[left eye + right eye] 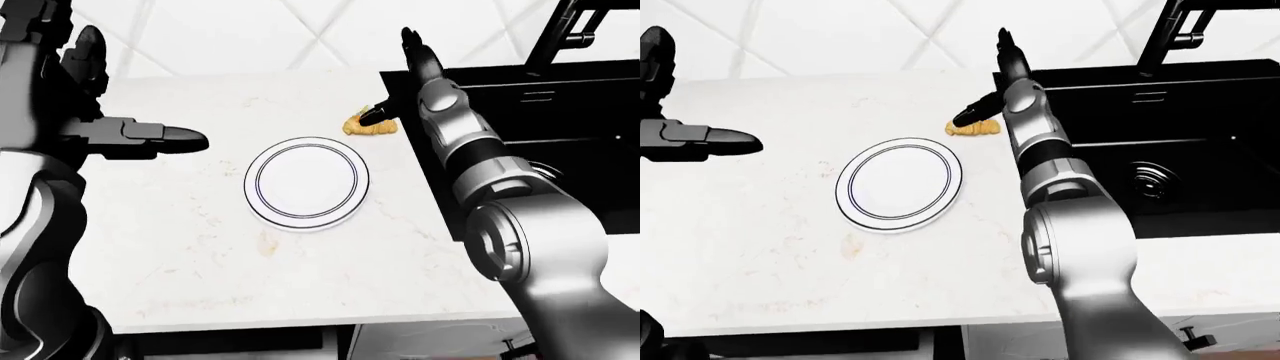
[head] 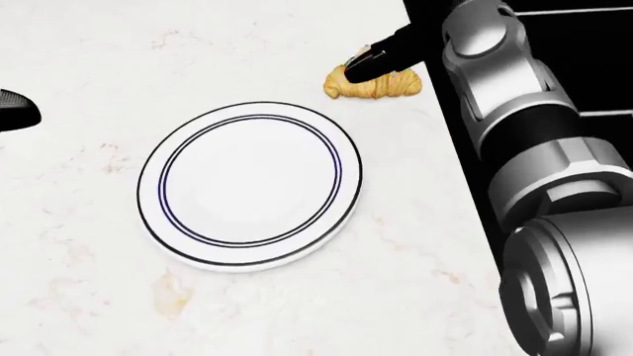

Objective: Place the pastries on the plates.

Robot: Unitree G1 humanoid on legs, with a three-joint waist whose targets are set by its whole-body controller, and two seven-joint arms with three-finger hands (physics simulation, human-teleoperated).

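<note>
On the pale marbled desk (image 2: 79,222):

Plate (image 2: 249,183): white, round, two thin dark rings inside the rim; lies flat near the middle of the desk, nothing on it.

Croissant (image 2: 394,84): golden, lies on the desk close to the desk's right edge, by the sink, above and right of the plate in the head view; apart from the plate.

Right hand (image 1: 392,90): reached over the desk's right edge; fingers spread apart, one dark finger pointing up in the left-eye view, another (image 2: 381,58) laid down across the croissant's top-left part and touching or just over it. Nothing gripped.

Left hand (image 1: 110,112): hangs over the left part of the desk, well apart from the plate; fingers spread, one pointing toward the plate, one raised. Holds nothing.

Sink (image 1: 1200,135): black basin set in at the desk's right edge, round drain visible, black faucet (image 1: 1170,30) rising at its upper side.

Wall (image 1: 840,30): white tiles, diagonal joints, along the desk's upper edge.

Stain (image 2: 170,291): faint yellowish mark on the desk, below-left of the plate.
</note>
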